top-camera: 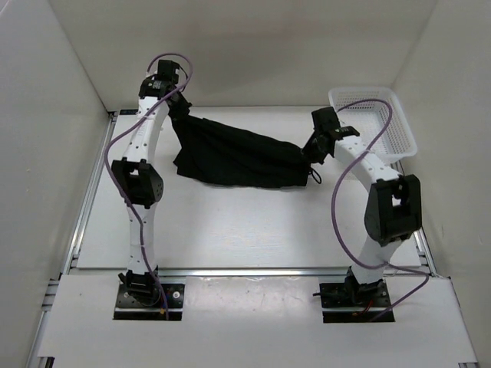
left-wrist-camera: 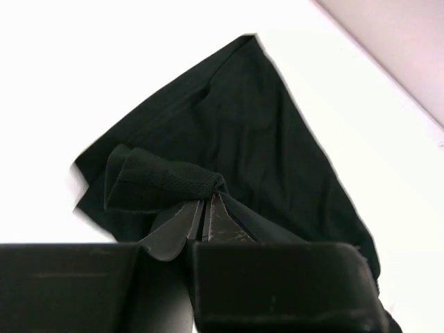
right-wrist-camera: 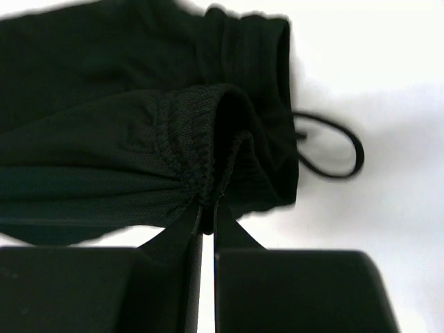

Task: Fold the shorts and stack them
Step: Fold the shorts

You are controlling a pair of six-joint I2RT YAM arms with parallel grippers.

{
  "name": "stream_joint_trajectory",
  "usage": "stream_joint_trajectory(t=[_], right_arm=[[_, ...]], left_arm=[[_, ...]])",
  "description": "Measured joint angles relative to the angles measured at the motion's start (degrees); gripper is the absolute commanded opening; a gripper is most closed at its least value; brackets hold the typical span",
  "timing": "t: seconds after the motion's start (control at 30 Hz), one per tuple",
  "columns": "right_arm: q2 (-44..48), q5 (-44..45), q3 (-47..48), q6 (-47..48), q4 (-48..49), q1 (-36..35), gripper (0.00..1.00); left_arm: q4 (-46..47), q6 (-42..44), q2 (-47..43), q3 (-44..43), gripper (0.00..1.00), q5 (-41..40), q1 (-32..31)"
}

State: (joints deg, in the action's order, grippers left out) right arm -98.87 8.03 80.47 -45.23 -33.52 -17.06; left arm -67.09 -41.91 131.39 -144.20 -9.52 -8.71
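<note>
Over the table's [top-camera: 230, 230] far half, shorts [top-camera: 238, 157] span btw both arms: left gripper [left-wrist-camera: 208, 202] pinched tight on one bunched end, right gripper [right-wrist-camera: 207, 206] clamping waistband at the other, w/ drawstring [right-wrist-camera: 333, 149] loose beside.

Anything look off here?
Nothing damaged or spilled. The shorts are pinched at both ends, left gripper and right gripper shut on bunched fabric, so they sag crumpled between them rather than flat. The drawstring loop hangs loose at the right end.
</note>
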Motion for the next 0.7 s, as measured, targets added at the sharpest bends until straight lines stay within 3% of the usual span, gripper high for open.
stream_joint_trajectory(t=[0.2, 0.23, 0.27, 0.3, 0.33, 0.37, 0.43, 0.53, 0.63, 0.7], right_arm=[[-10.82, 1.22, 10.43, -0.02, -1.18, 1.84, 0.01], [-12.37, 1.57, 12.22, -0.02, -1.25, 2.08, 0.01], [-13.94, 2.03, 14.01, -0.04, -1.4, 2.32, 0.06], [-15.1, 2.32, 15.41, -0.02, -1.68, 2.49, 0.18], [-16.31, 2.54, 16.96, -0.15, -2.05, 2.69, 0.54], [-17.16, 2.67, 18.03, -0.48, -2.12, 2.84, 0.73], [-17.86, 3.15, 18.97, -0.24, -2.47, 3.08, 0.94], [-17.64, 4.55, 19.04, 0.44, -2.64, 2.99, 0.95], [-15.69, 6.16, 16.48, 0.87, -2.14, 2.19, 0.94], [-12.66, 6.84, 12.59, 0.98, -2.4, 1.42, 0.92]], left_arm=[[7.19, 2.56, 10.75, -9.62, 0.1, 5.95, 1.09], [8.92, 2.82, 12.35, -10.78, 0.16, 6.95, 1.09], [10.56, 3.15, 13.81, -11.63, 0.33, 8.0, 1.09], [12.09, 3.48, 15.08, -12.28, 0.54, 9.14, 1.11], [13.57, 3.74, 16.17, -12.66, 1.0, 10.08, 1.11], [14.58, 4.31, 16.83, -12.74, 1.0, 10.97, 1.11], [15.87, 4.55, 17.35, -12.46, 1.0, 12.02, 1.14], [17.77, 5.86, 15.82, -9.46, 1.0, 13.33, 1.55], [18.64, 7.23, 9.88, -0.15, 1.0, 14.08, 2.82], [18.75, 8.15, 4.68, 6.82, 0.94, 13.9, 4.11]])
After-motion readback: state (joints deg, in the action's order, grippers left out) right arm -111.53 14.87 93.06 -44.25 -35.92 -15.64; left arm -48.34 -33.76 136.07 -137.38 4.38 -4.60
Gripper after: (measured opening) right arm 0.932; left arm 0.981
